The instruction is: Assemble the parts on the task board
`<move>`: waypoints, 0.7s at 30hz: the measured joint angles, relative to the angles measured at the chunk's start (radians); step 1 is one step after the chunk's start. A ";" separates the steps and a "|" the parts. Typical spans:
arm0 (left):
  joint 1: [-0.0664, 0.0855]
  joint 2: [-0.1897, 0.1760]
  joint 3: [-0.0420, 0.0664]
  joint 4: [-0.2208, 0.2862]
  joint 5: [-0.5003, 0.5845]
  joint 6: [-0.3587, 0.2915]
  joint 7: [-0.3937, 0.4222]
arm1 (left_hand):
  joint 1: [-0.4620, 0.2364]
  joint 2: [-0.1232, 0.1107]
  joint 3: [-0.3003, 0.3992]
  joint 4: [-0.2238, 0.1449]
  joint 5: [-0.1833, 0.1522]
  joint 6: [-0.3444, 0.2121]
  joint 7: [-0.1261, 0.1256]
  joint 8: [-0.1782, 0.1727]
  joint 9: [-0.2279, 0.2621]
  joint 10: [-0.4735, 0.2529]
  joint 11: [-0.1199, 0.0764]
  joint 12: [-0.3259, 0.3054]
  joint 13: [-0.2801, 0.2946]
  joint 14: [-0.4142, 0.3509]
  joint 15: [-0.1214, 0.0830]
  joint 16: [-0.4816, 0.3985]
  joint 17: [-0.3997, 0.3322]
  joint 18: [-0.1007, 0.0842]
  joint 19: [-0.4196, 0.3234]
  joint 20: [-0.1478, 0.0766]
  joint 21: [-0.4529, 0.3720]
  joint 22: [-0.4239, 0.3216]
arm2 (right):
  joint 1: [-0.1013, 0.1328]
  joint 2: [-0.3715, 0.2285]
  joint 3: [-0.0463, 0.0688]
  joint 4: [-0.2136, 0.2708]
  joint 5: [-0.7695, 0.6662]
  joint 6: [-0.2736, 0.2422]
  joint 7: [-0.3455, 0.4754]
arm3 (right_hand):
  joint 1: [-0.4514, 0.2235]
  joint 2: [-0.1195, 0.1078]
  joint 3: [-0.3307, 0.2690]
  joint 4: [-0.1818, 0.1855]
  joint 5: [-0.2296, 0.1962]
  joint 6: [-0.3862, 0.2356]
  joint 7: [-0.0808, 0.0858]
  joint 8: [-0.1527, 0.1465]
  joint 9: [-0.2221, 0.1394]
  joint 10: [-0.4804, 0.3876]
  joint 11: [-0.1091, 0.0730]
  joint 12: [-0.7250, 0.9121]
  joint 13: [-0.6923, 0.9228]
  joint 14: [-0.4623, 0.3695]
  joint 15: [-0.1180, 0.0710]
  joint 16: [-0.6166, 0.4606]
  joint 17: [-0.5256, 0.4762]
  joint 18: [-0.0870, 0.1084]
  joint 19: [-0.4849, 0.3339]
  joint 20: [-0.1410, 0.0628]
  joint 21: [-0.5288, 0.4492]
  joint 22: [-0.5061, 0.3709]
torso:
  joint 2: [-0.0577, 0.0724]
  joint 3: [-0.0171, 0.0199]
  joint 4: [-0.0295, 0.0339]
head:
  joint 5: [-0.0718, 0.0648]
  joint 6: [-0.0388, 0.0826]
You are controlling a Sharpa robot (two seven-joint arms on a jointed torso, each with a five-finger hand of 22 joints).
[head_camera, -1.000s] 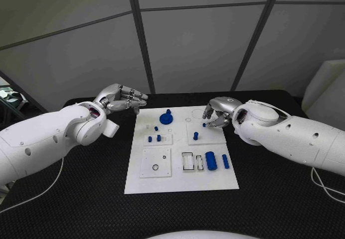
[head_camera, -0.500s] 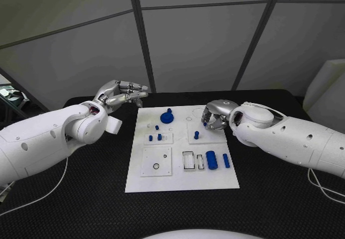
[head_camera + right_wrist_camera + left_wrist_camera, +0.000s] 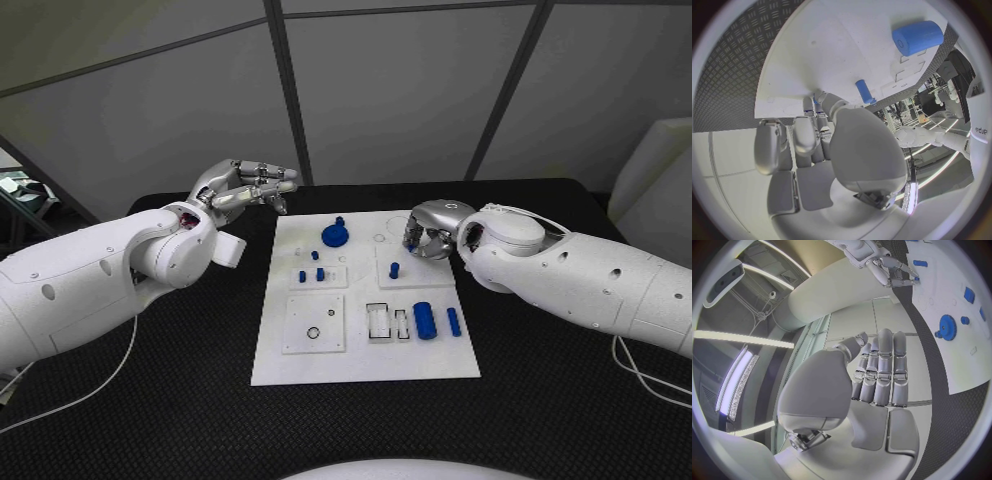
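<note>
While the white rectangular task board [image 3: 364,345] lies in the middle of the black counter [image 3: 173,400], the left hand [image 3: 245,188] is held above the counter just off the board's far left corner, its silver fingers curled in together with nothing seen between them. In the left wrist view the same fingers [image 3: 879,370] are seen pressed side by side and bent toward the palm, empty.

The right hand [image 3: 433,230] is lowered over the far right part of the board, fingers pointing down and drawn close together just beside a small blue upright peg [image 3: 394,269]. Whether anything is pinched in it cannot be told (the fingertips are hidden behind the hand in the head view, and the right wrist view does not settle it).

On the board a blue round gear-like part [image 3: 335,236] is seen near the far edge, with two small blue pins [image 3: 310,275] standing on a raised white strip nearer the left side. Toward the near right, a thick blue cylinder [image 3: 424,321] is laid flat beside a thinner blue rod [image 3: 453,321], the two near each other but apart.
</note>
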 measured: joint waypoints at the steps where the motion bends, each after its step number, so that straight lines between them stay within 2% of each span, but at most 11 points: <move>1: 0.000 0.000 0.000 0.000 0.001 0.000 0.000 | 0.000 0.000 0.000 0.000 0.000 0.000 0.000 0.000 0.000 0.000 0.000 0.000 0.000 0.000 0.000 0.000 0.000 0.000 0.000 0.000 0.000 0.000 | 0.000 0.000 0.000 0.001 -0.001 0.000 -0.001 | -0.002 0.002 0.006 -0.004 0.000 0.006 -0.002 0.001 0.001 0.006 0.001 0.000 -0.001 -0.001 -0.001 0.000 0.000 0.000 0.007 -0.001 0.005 0.000 | 0.000 0.0001 0.0000 | 0.000 0.000; 10: 0.000 0.001 0.000 -0.003 0.004 0.001 0.000 | 0.000 0.000 0.000 0.000 0.000 0.000 0.000 0.000 0.000 0.003 0.003 0.000 0.000 0.000 0.000 -0.004 -0.004 0.000 0.000 0.000 -0.004 -0.004 | -0.004 -0.004 -0.001 0.010 -0.009 -0.012 -0.010 | -0.012 0.013 0.025 -0.023 -0.002 0.015 -0.005 0.003 0.009 0.014 -0.004 -0.005 -0.002 -0.001 -0.001 0.000 0.000 0.000 0.008 -0.002 0.015 0.000 | -0.001 0.0005 -0.0003 | -0.003 -0.001; 21: 0.000 0.002 0.000 -0.011 0.006 0.002 -0.002 | 0.000 0.000 0.000 0.000 0.000 -0.004 0.004 -0.004 0.000 0.000 0.007 0.000 0.000 0.000 0.000 -0.009 -0.006 0.000 0.000 0.000 -0.004 -0.006 | -0.010 -0.035 -0.004 0.054 -0.005 -0.063 -0.012 | -0.011 0.014 0.033 -0.032 -0.001 0.015 -0.005 0.003 0.010 0.018 -0.001 -0.011 -0.005 -0.001 -0.001 0.000 -0.001 0.000 0.008 -0.002 0.026 0.000 | -0.002 0.0002 -0.0010 | -0.005 0.000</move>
